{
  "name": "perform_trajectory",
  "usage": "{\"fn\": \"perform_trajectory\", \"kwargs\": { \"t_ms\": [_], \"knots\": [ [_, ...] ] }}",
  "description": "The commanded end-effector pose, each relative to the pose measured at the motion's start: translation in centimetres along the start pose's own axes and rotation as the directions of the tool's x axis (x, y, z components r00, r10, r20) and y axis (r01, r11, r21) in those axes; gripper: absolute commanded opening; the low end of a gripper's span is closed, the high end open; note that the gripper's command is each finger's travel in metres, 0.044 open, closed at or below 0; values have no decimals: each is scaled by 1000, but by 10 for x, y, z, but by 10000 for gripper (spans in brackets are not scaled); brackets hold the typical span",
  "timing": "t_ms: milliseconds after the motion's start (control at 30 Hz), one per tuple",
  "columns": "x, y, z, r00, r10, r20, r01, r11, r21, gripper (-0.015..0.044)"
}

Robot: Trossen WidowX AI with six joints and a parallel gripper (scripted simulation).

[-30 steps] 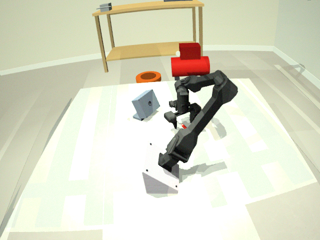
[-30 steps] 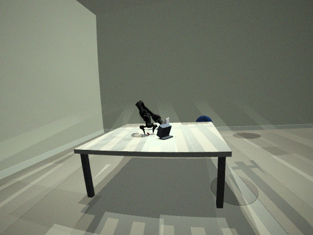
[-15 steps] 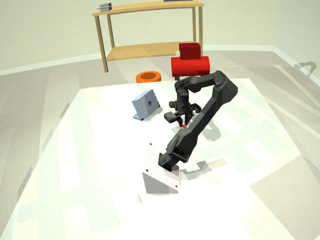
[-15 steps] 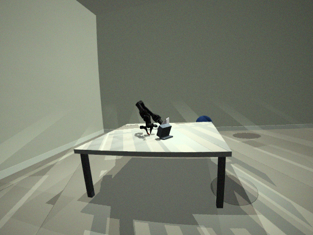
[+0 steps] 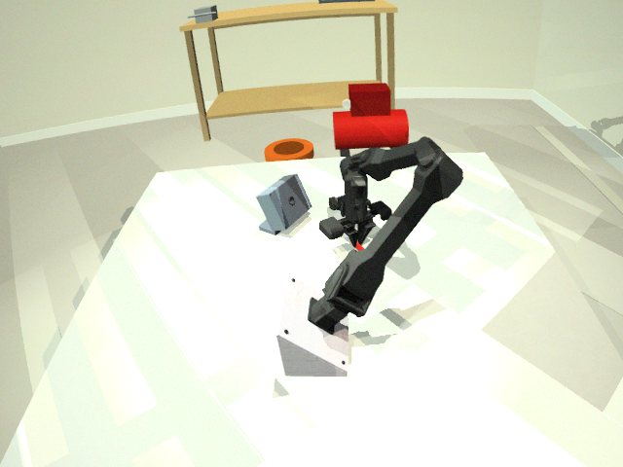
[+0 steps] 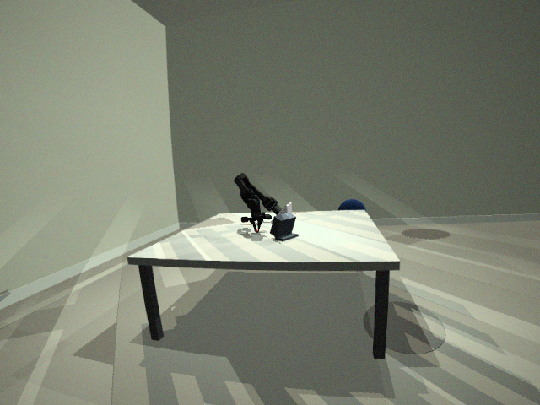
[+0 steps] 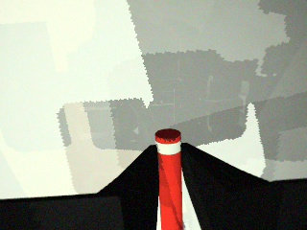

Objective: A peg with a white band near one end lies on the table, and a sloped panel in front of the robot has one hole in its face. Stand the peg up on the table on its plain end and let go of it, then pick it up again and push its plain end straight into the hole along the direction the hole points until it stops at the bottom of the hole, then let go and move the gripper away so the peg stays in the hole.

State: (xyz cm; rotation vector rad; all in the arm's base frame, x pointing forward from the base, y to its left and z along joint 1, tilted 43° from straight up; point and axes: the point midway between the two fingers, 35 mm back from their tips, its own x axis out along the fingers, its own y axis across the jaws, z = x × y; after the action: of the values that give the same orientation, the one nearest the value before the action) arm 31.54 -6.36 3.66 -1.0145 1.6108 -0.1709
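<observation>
The red peg [image 5: 359, 246] [image 6: 256, 230] [image 7: 171, 192] is between the fingertips; its white band and dark red end point up the wrist view, and its plain end is out of that view. My gripper [image 5: 357, 243] [image 7: 168, 151] points down and is shut on the peg near the banded end, a fingertip against each side. The peg is low at the table; I cannot tell whether it touches it. The blue-grey sloped panel [image 5: 274, 208] [image 6: 283, 226] stands left of the gripper in the top view, with its one hole [image 5: 291, 200] empty and facing right.
The arm rises from a pale wedge-shaped base [image 5: 311, 356] on the white table [image 6: 340, 251]. Beyond the table are an orange ring [image 5: 272, 151], a red cylinder [image 5: 369, 130] with a box on it and a wooden shelf table [image 5: 281, 17]. A blue ball [image 6: 352, 204] shows behind.
</observation>
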Motion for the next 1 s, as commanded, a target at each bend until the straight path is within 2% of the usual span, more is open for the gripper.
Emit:
{"fn": "perform_trajectory", "kwargs": {
  "t_ms": [0,967],
  "knots": [
    [0,0,0,1000,-4,-1,4,1000,-3,49],
    [-15,0,-10,973,1,231,0,1000,-2,49]
  ]
}}
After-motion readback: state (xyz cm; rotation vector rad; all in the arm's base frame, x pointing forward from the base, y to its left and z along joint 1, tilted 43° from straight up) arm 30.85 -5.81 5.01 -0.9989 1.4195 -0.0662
